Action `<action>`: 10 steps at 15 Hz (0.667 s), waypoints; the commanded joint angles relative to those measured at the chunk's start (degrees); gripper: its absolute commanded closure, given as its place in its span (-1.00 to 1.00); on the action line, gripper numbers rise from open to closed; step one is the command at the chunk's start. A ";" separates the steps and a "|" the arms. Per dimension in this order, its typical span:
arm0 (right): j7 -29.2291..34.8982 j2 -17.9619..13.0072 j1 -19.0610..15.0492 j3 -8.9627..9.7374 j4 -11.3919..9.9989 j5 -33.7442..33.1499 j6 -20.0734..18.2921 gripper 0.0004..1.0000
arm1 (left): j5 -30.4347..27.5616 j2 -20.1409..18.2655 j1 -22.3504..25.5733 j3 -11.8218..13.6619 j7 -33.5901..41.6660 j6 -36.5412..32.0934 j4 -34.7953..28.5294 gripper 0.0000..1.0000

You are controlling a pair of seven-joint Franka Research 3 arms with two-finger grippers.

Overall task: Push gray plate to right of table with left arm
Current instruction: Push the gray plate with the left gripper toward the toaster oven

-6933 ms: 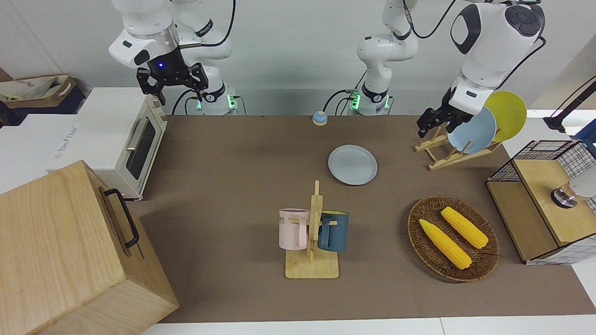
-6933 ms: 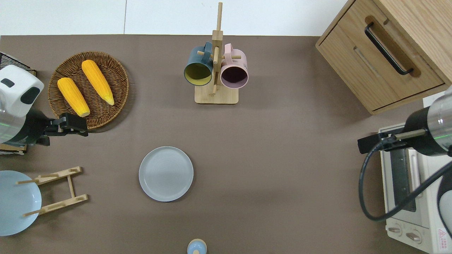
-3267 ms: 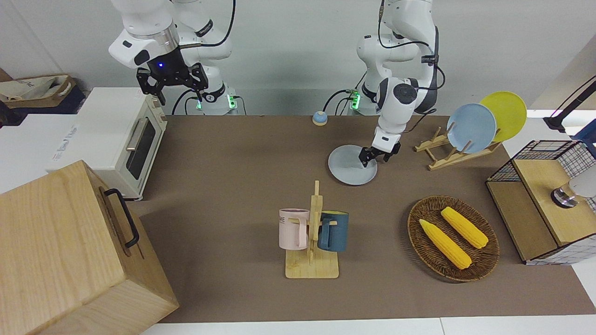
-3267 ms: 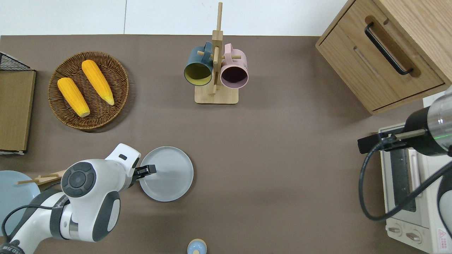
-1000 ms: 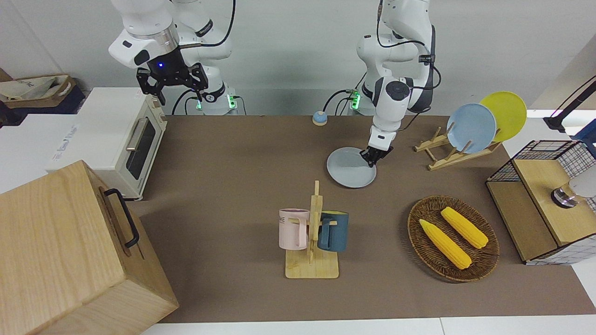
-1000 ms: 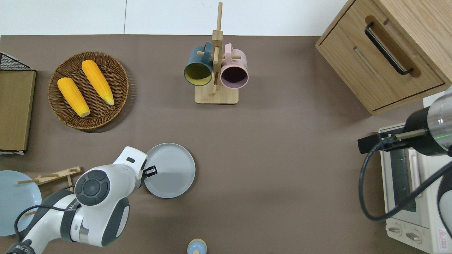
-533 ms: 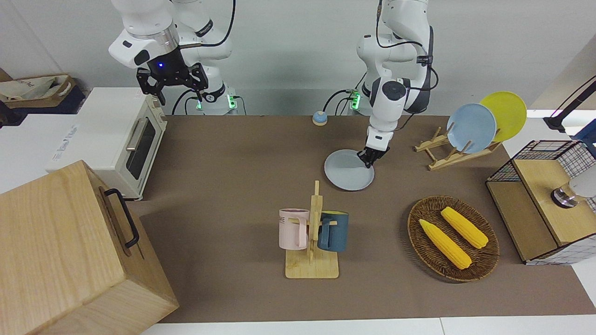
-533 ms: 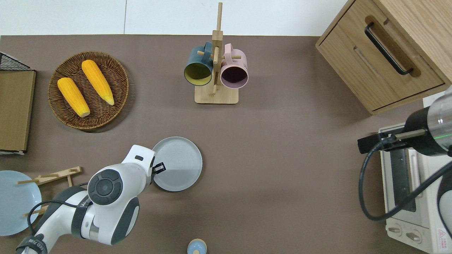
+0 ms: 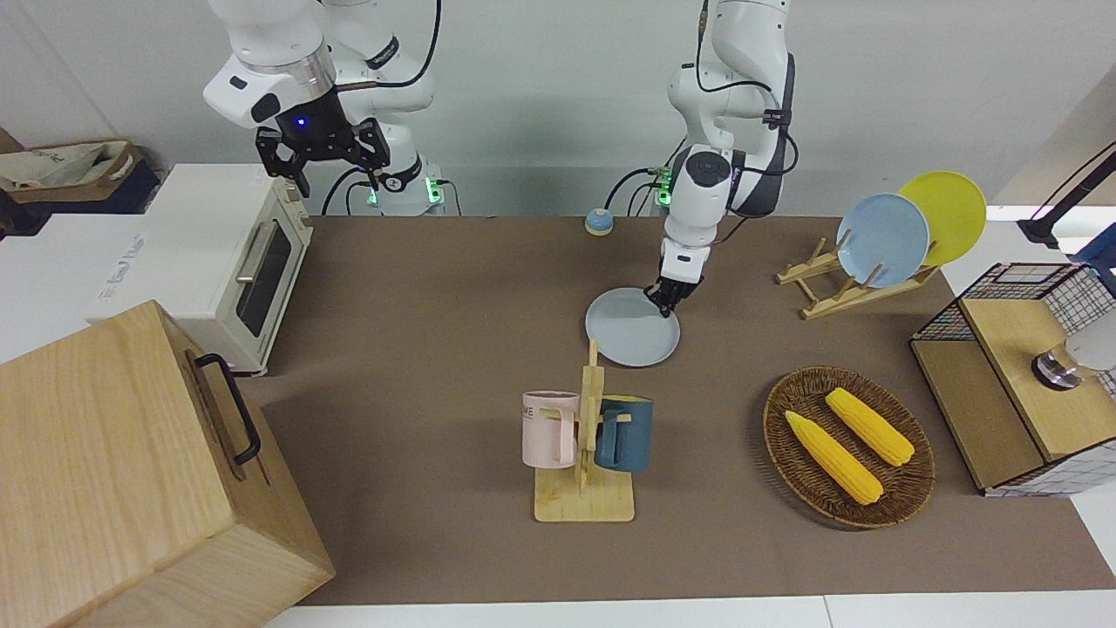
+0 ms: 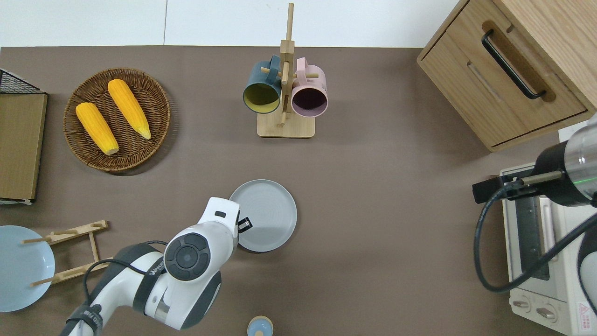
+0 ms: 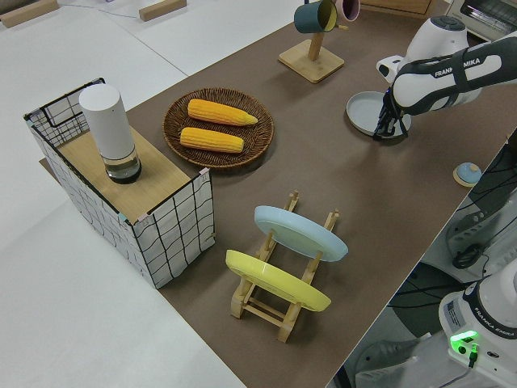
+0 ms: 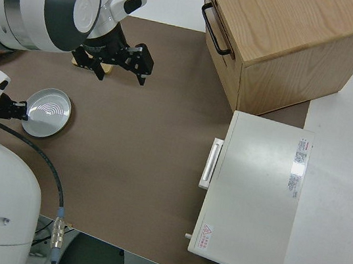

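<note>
The gray plate [image 9: 629,342] lies flat on the brown table [image 9: 436,296] near its middle, nearer to the robots than the mug rack. It also shows in the overhead view [image 10: 267,213], the left side view [image 11: 365,111] and the right side view [image 12: 46,112]. My left gripper [image 9: 663,301] is nearly shut, pinching the gray plate's rim. It is low at the table, at the plate's rim on the side toward the left arm's end, as the overhead view [image 10: 243,225] shows. My right arm is parked, with its gripper [image 9: 324,161] open.
A wooden mug rack [image 9: 584,436] holds a pink and a dark blue mug. A wicker basket [image 9: 847,447] with corn and a plate rack [image 9: 837,283] stand toward the left arm's end. A toaster oven [image 9: 235,262] and a wooden cabinet [image 9: 131,471] stand at the right arm's end. A small bell [image 9: 598,221] sits near the robots.
My left gripper has moved toward the right arm's end of the table. The gray plate has slid along with it, a little closer to the mug rack.
</note>
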 commanded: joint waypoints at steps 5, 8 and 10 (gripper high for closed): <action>0.75 -0.17 -1.13 0.88 0.50 0.33 -0.89 -0.97 | 3.12 6.80 -10.83 0.31 -17.58 -0.24 6.43 1.00; 0.75 -0.17 -1.13 0.96 0.50 0.25 -0.89 -0.97 | 8.05 9.52 -13.73 0.22 -26.02 -2.17 9.78 1.00; 0.75 -0.17 -1.13 0.96 0.50 0.33 -0.89 -0.97 | 8.23 10.06 -14.53 -0.21 -27.62 -3.05 11.19 1.00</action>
